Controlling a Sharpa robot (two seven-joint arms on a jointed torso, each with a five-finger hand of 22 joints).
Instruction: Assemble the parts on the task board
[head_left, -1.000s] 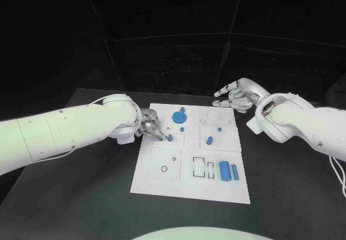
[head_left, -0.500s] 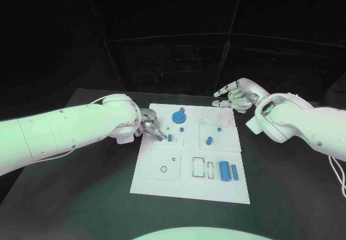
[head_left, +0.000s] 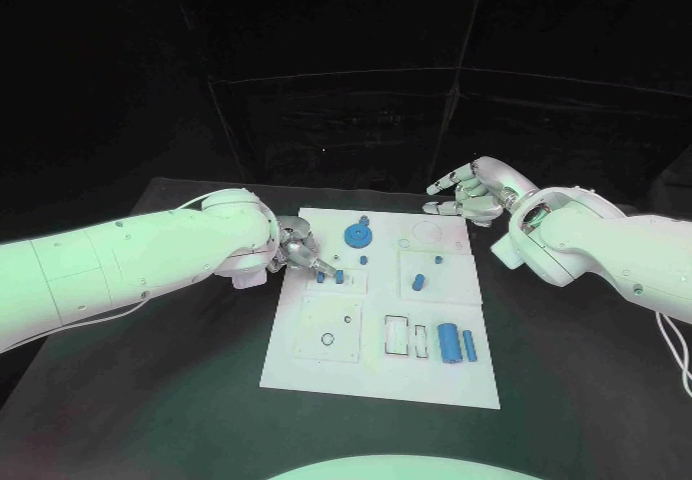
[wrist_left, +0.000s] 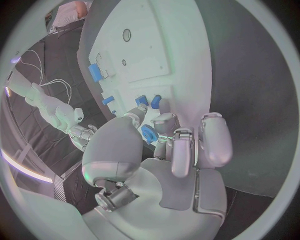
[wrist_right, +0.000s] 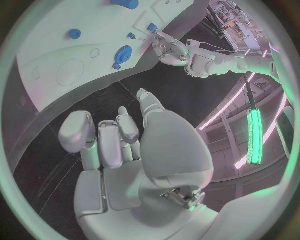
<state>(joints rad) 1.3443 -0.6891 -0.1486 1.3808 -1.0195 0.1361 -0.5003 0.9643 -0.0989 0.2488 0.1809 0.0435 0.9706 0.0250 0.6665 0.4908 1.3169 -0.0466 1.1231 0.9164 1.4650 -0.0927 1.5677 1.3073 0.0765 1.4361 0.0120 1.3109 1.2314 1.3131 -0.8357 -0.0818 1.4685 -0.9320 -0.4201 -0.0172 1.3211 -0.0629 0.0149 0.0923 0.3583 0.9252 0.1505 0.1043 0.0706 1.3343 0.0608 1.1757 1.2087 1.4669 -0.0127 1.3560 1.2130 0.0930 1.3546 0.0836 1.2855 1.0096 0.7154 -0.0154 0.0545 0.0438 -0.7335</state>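
Task board (head_left: 378, 340), mid-desk (head_left: 173, 400): left robot hand (head_left: 302, 250) has edged inward over its left edge, fingertips closing toward two small blue parts (head_left: 329, 277) without grasping yet, pickup seemingly imminent; right robot hand (head_left: 476, 192) stays released, spread beyond its far corner.

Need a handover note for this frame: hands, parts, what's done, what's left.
Left hand: over the board's left edge, fingertips by two small parts; whether it holds one I cannot tell.
Right hand: open, holds nothing, above the board's far right corner.
Parts: blue disc at the far middle, a peg in the right panel, two bars lying at the near right.
Done: unclear. Left: the bars are not yet placed.
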